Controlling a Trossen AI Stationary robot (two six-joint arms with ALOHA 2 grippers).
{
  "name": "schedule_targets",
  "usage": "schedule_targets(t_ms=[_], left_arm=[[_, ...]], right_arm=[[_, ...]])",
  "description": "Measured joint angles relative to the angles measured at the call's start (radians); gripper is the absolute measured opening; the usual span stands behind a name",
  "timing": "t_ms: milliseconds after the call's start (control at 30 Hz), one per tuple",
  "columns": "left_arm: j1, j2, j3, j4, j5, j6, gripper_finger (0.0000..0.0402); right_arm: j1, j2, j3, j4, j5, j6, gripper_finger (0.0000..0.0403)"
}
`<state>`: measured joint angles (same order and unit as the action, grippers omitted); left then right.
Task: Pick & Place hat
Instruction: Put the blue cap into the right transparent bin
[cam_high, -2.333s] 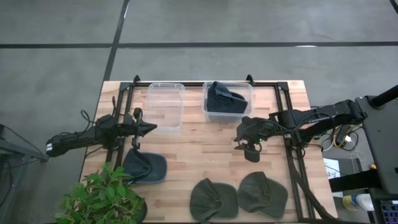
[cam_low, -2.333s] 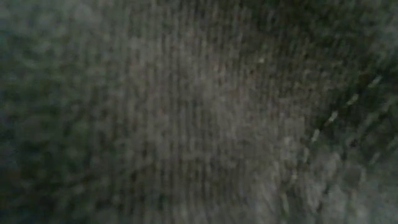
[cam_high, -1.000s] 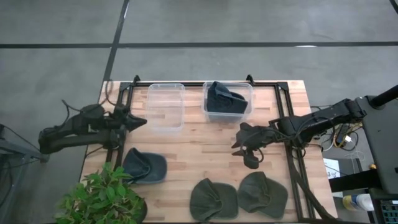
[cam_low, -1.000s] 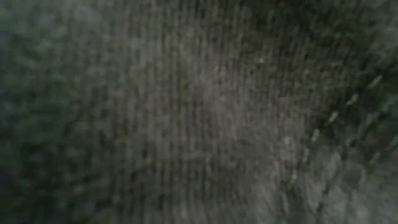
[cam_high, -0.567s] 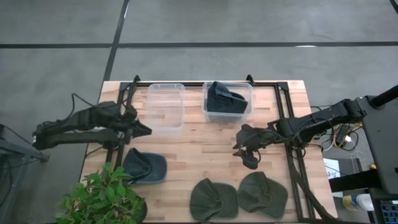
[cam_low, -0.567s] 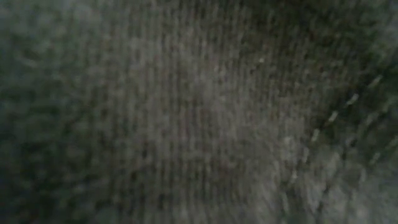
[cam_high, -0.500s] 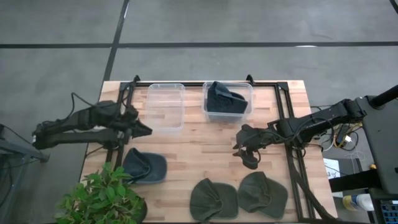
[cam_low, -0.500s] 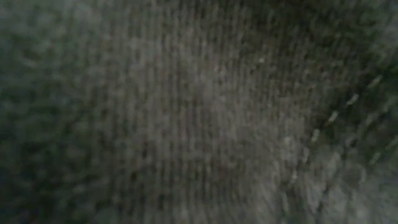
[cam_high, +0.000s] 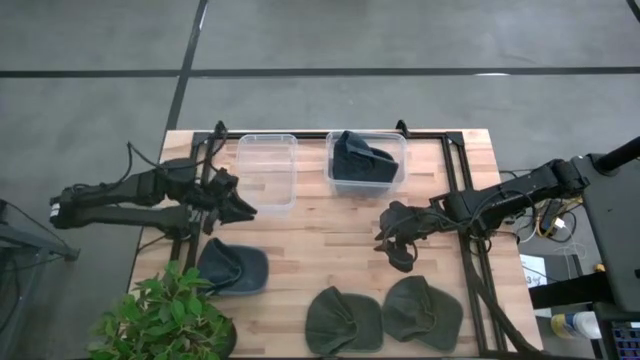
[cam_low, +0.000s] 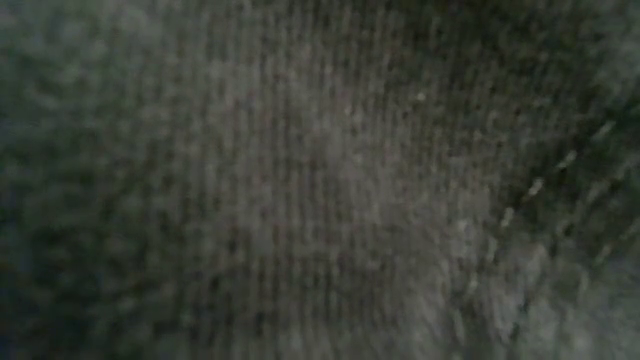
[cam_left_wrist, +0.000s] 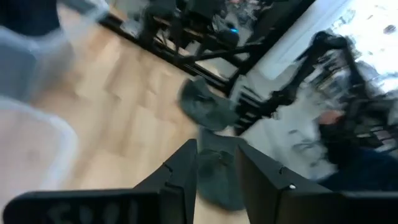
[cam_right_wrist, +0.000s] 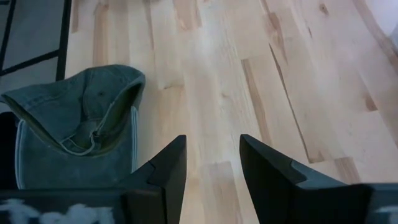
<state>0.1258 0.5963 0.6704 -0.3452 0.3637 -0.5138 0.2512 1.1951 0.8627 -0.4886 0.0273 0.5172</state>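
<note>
High view, wooden bench (cam_high: 330, 230). Two clear bins sit at 12 o'clock: the left bin (cam_high: 266, 168) holds nothing visible, the right bin (cam_high: 366, 162) holds a dark hat (cam_high: 358, 156).

Three more hats lie along the 6 o'clock edge:
- blue-grey hat (cam_high: 232, 267) toward 7 o'clock, just beside a potted plant (cam_high: 160, 318) at the corner
- green hat (cam_high: 343, 319) at 6 o'clock
- second green hat (cam_high: 422, 311) at 5 o'clock, touching the first

Left pincer (cam_high: 243, 207) hovers at 9 o'clock, between the left bin and the blue-grey hat; fingers a narrow gap apart, gripping nothing (left wrist view shows both green hats past them).

Right pincer (cam_high: 392, 249) hangs at 3 o'clock above bare wood, near the second green hat. Right wrist view: fingers (cam_right_wrist: 163, 168) apart, empty, with a green hat lying beside them, not touching.

Low view is filled by blurred dark woven cloth; nothing else can be made out.

No readable writing or brand marks: the pale marks on the wrist housings are too blurred to read.
</note>
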Motion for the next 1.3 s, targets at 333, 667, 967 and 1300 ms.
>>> schedule_targets(t_ms=[333,667,967,1300], left_arm=[[-0.029,0.012,0.154,0.08,-0.107,0.318,0.0101],[-0.031,0.074,0.184,0.072,-0.288,0.365,0.0112],[-0.104,0.237,0.178,0.058,-0.248,0.386,0.0135],[-0.325,0.334,0.291,-0.085,-0.201,0.354,0.0134]], right_arm=[[0.0,0.0,0.0,0.004,0.0,0.007,0.0141],[0.0,0.0,0.0,0.01,0.002,0.013,0.0141],[0.0,0.0,-0.001,0.009,0.002,0.046,0.0141],[0.0,0.0,-0.014,0.008,0.002,0.041,0.0141]])
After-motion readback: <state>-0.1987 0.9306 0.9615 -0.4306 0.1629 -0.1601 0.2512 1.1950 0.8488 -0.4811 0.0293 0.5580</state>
